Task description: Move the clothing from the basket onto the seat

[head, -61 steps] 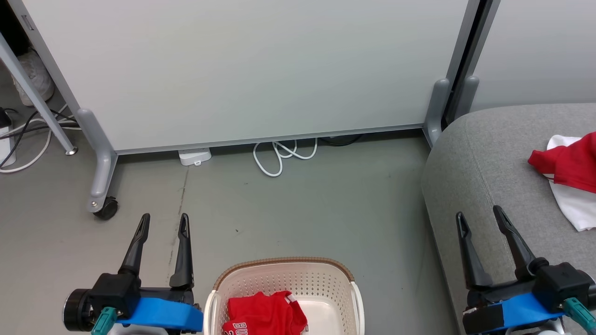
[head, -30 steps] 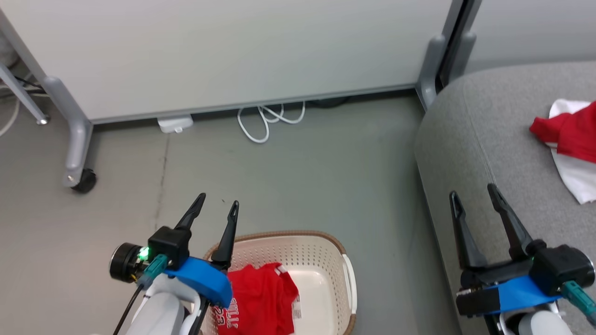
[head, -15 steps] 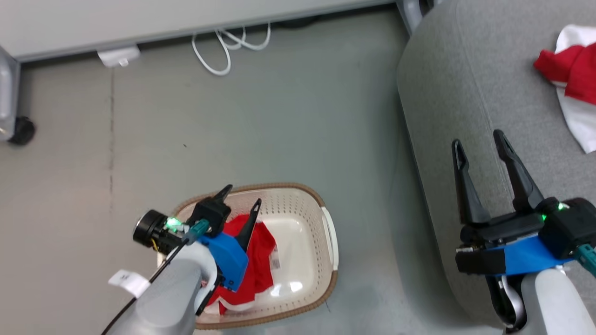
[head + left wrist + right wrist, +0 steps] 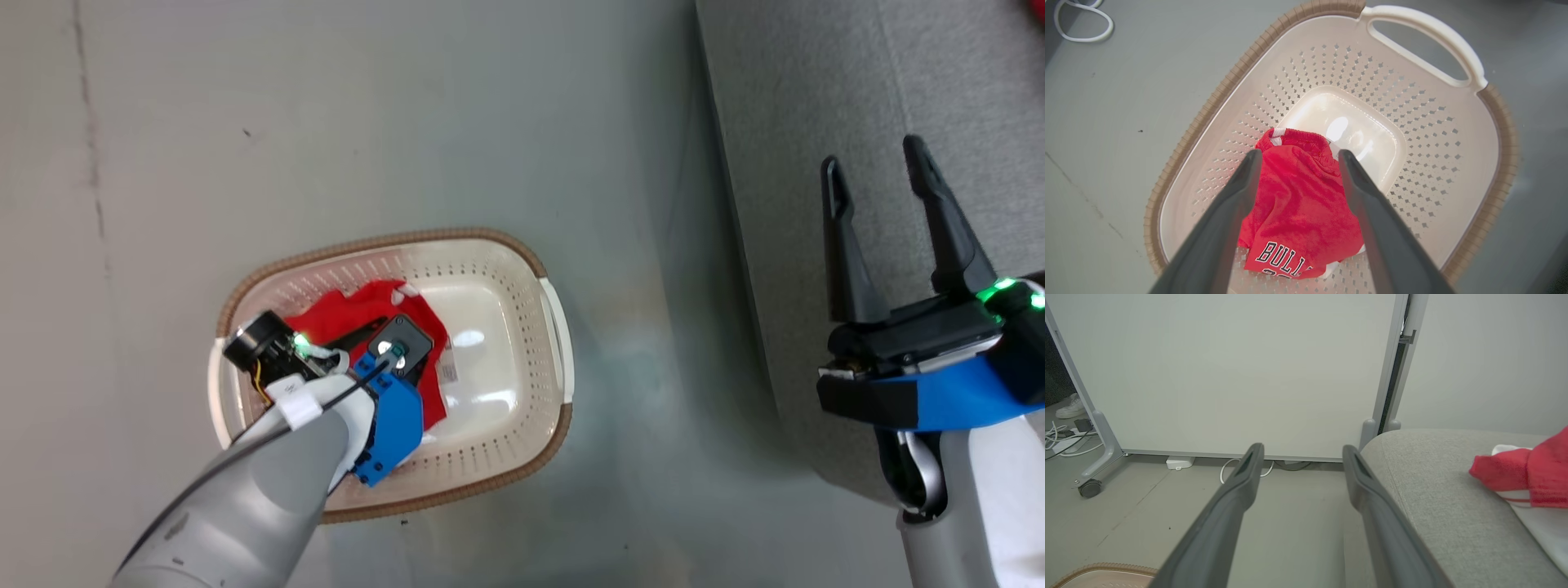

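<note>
Jaws wide and empty, the left gripper (image 4: 1299, 154) hangs over the crumpled bright red fabric clothing (image 4: 359, 307), which in the head view lies at nine o'clock inside the cream-white perforated plastic basket (image 4: 508, 269) — closing too high could pinch one loose fold that slips free short of the light grey upholstered seat (image 4: 816, 82) at three o'clock.

So the basket (image 4: 392, 238) sits on the floor (image 4: 326, 122), with the seat (image 4: 784, 98) off to its right, a gap between them. Clothing (image 4: 359, 314) lies in the basket's left half, left gripper (image 4: 1299, 153) right over it. Right gripper (image 4: 872, 153) hangs over the seat's left edge. Another garment (image 4: 1515, 473) lies on the seat further right, and a panel (image 4: 1229, 375) stands behind it all.
</note>
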